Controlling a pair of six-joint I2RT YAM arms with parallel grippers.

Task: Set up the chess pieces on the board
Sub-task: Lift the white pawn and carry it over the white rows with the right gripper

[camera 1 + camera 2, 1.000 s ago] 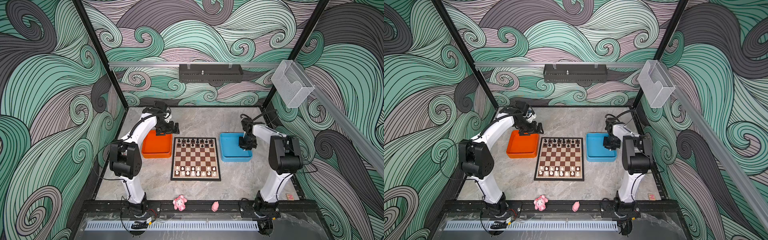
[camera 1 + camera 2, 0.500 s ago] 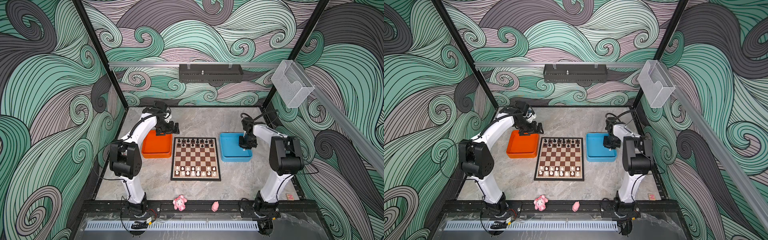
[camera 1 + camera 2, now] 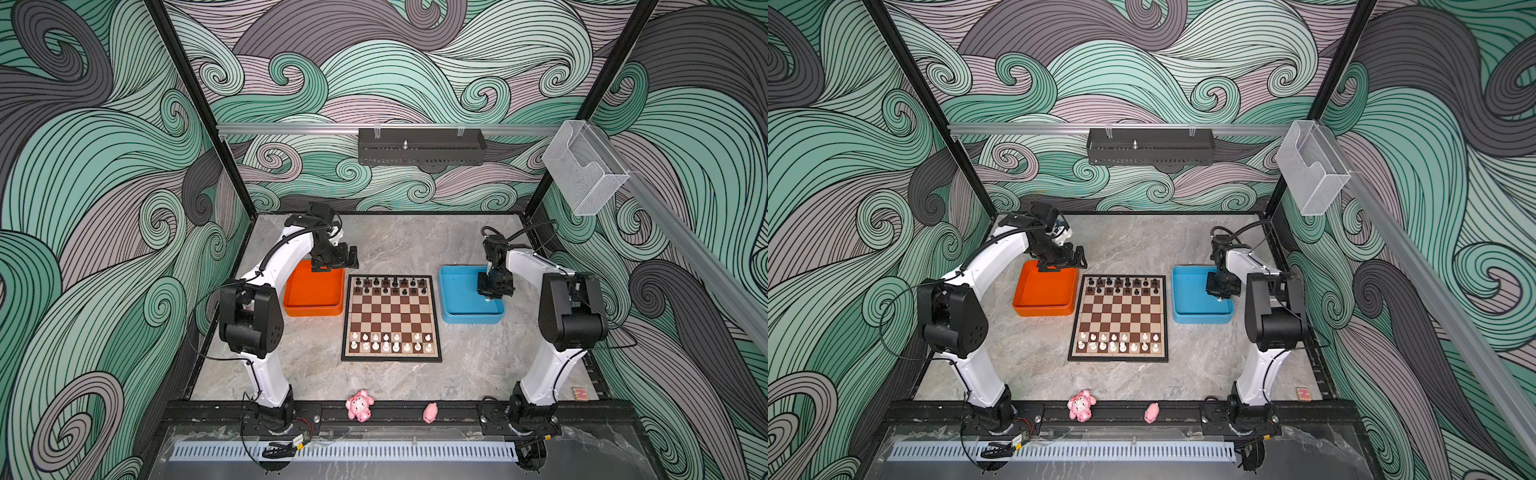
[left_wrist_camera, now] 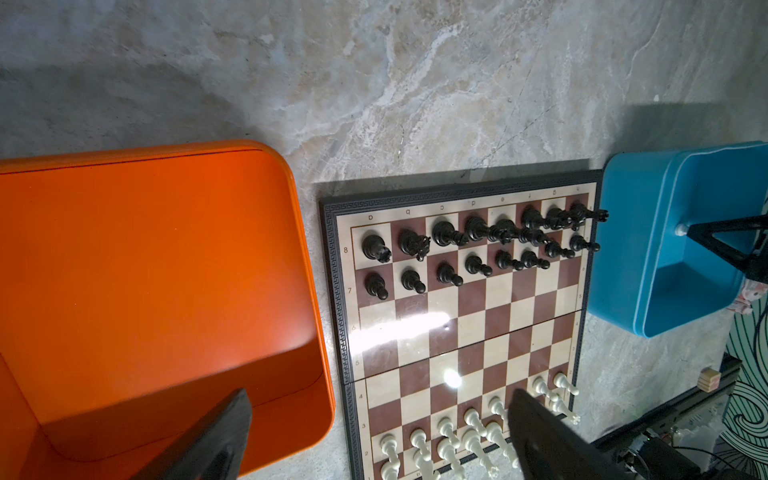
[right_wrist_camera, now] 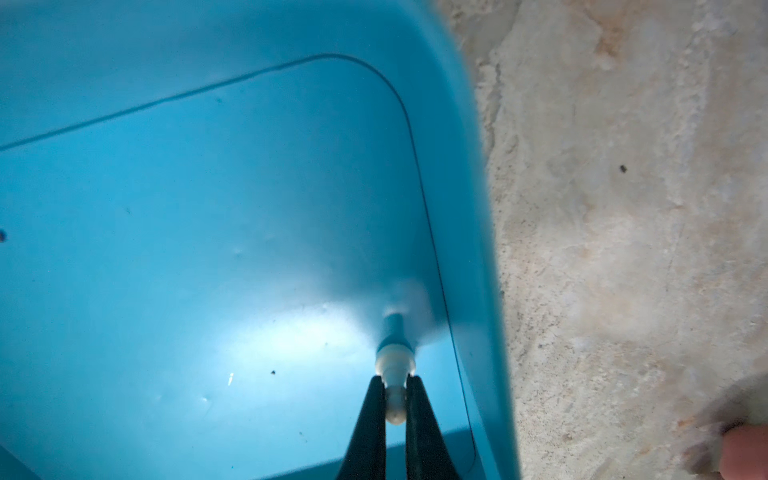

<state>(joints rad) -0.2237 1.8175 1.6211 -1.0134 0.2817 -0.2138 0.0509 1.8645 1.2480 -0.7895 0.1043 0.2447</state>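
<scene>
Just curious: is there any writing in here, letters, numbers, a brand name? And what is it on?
"a b c d e f g h": printed along one pale border of the board, left wrist view.
"8 7 6 5 4 3 2": down its side border.
Small block: its mark is too blurred to read.
No brand name can be read anywhere.

1. You see the board (image 3: 390,318) in the middle of the table (image 3: 415,245).
2. The left tray (image 3: 313,293) lies just left of the board, and the right tray (image 3: 459,291) lies just right of it.
3. You find pieces (image 3: 390,286) on the two far rows, and more on the two near rows.
4. One piece (image 5: 395,361) sits in the right tray, near its right side, between the tips of the right gripper (image 5: 394,384).
5. Two toys (image 3: 359,406) lie on the front rail (image 3: 399,417), before the board.
</scene>
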